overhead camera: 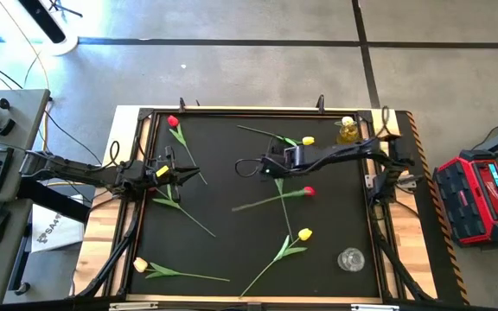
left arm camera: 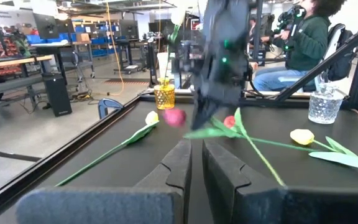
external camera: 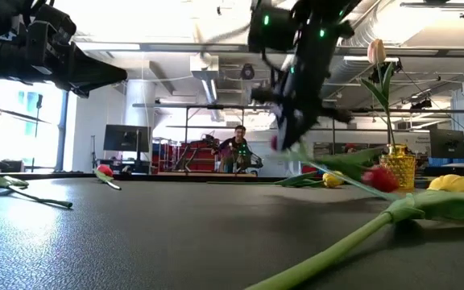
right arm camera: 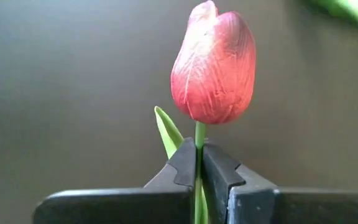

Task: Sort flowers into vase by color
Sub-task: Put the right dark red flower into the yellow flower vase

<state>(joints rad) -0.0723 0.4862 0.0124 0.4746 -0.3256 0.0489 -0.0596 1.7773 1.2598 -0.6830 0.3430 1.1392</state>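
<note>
The left tool (overhead camera: 173, 173) is hovering closed and empty by the counter's left edge. The right tool (right arm camera: 196, 163) is gripping a red tulip (right arm camera: 213, 65) by its stem over the counter's middle; carrying it to a vase, probably the yellow vase (overhead camera: 347, 131) at the far right corner, looks next

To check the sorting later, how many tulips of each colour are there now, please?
Red tulips: 3
Yellow tulips: 3, one by the left gripper less certain
Cream tulips: 2
Total: 8
</note>
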